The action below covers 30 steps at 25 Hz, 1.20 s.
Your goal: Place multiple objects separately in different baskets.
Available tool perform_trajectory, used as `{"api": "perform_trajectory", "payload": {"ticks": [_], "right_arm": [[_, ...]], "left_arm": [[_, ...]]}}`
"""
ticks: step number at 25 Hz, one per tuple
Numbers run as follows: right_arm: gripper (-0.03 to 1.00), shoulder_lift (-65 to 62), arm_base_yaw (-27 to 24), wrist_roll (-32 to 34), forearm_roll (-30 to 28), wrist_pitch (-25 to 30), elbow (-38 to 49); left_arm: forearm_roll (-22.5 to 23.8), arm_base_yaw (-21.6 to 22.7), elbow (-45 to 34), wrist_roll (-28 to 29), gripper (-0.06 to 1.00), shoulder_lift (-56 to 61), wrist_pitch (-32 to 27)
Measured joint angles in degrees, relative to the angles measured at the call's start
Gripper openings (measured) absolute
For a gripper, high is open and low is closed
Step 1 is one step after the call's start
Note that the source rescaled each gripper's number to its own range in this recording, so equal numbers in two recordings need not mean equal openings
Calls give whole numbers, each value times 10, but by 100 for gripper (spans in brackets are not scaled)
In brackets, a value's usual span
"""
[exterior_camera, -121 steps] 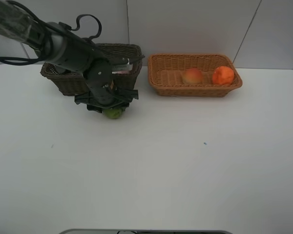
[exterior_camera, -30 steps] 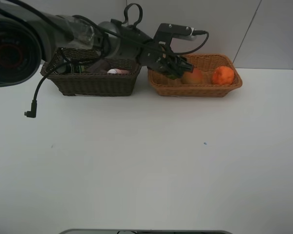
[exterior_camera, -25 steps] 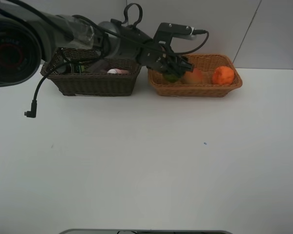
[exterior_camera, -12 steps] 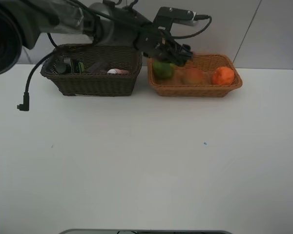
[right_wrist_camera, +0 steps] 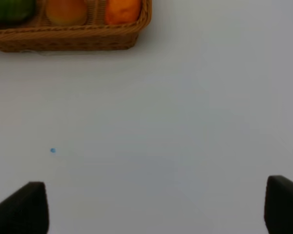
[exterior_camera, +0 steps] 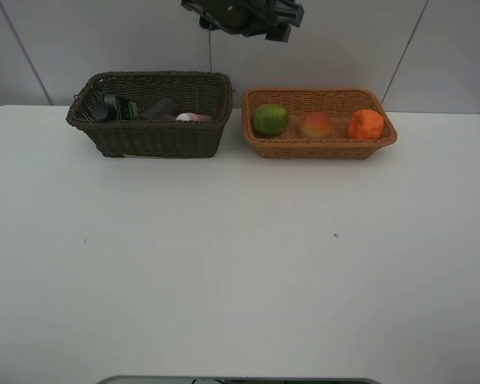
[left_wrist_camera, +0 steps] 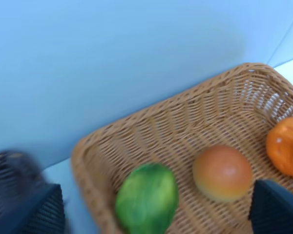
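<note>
While high above the tan basket (exterior_camera: pixel 318 144), left tool (left_wrist_camera: pixel 156 214) wide open, empty; right tool (right_wrist_camera: pixel 156 207) likewise

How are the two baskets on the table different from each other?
The dark brown basket is a deep brown, the light orange-tan basket a warm tan. The dark brown basket looks taller-walled; the tan one sits shallower. The dark one holds bottles and a cup, the tan one three fruits: a green citrus, a peach and an orange. Both are rectangular woven wicker, side by side.

Green citrus (exterior_camera: pixel 270 119), peach-like fruit (exterior_camera: pixel 316 125), orange (exterior_camera: pixel 366 124) — all in the light basket (exterior_camera: pixel 320 149) — beside the dark basket (exterior_camera: pixel 152 138).
</note>
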<state>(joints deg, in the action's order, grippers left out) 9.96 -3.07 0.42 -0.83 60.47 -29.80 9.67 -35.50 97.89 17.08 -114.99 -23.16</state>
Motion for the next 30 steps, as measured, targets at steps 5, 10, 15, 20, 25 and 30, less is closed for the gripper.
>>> {"api": "perform_trajectory", "payload": {"ticks": [5, 10, 15, 20, 25, 30], "right_arm": [[91, 0, 0, 0, 0, 0, 0], [91, 0, 0, 0, 0, 0, 0], [91, 0, 0, 0, 0, 0, 0], [91, 0, 0, 0, 0, 0, 0], [91, 0, 0, 0, 0, 0, 0], [91, 0, 0, 0, 0, 0, 0]], "left_arm": [[-15, 64, -100, -10, 96, 117, -38], [-15, 147, -228, -11, 96, 272, -57], [-17, 229, -356, -11, 96, 449, -92], [-17, 266, -489, -13, 96, 647, -155], [-44, 267, -594, -28, 96, 831, -234], [-85, 267, -651, -57, 96, 968, -312]]}}
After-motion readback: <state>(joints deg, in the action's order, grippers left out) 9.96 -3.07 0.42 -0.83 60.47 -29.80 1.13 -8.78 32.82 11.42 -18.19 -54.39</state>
